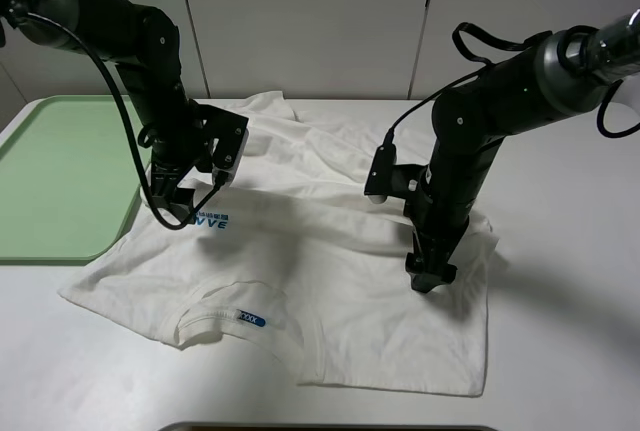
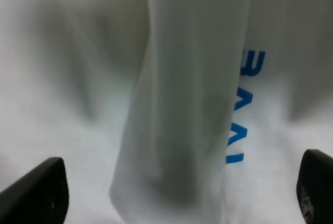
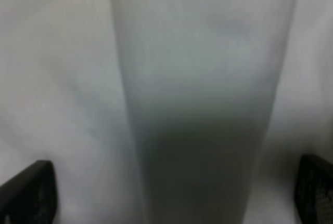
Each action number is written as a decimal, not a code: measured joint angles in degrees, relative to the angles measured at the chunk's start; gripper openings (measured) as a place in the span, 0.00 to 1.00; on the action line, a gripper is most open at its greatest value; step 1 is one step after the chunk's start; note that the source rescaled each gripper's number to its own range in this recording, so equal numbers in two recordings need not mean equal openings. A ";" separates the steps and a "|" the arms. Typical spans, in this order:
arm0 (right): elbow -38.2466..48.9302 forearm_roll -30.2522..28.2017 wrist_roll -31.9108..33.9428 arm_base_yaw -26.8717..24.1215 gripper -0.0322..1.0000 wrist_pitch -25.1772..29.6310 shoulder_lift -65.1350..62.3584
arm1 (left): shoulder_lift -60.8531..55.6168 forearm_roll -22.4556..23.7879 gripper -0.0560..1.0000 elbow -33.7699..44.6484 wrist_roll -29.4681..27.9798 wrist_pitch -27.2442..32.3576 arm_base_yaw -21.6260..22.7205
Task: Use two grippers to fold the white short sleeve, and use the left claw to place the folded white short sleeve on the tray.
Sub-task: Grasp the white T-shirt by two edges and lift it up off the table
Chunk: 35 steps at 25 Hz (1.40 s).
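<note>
Two arms stand over the white shirt [image 1: 330,291], which lies spread and partly folded on the tabletop [image 1: 560,341] just beside the green tray [image 1: 40,251]. The left gripper [image 1: 178,211] is at the blue chest print [image 1: 212,221] and the right gripper [image 1: 431,277] is near the opposite side, each with jaws spread wide astride a raised ridge of cloth, holding nothing. The cotton is judged light, limp and not slippery; it would sag and unfold unless pinched through a ridge or doubled edge, both sides together.
</note>
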 joint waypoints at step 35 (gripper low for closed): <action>0.00 2.79 0.34 0.00 0.03 -0.24 0.04 | 2.91 5.95 0.07 0.05 -1.30 1.68 -0.10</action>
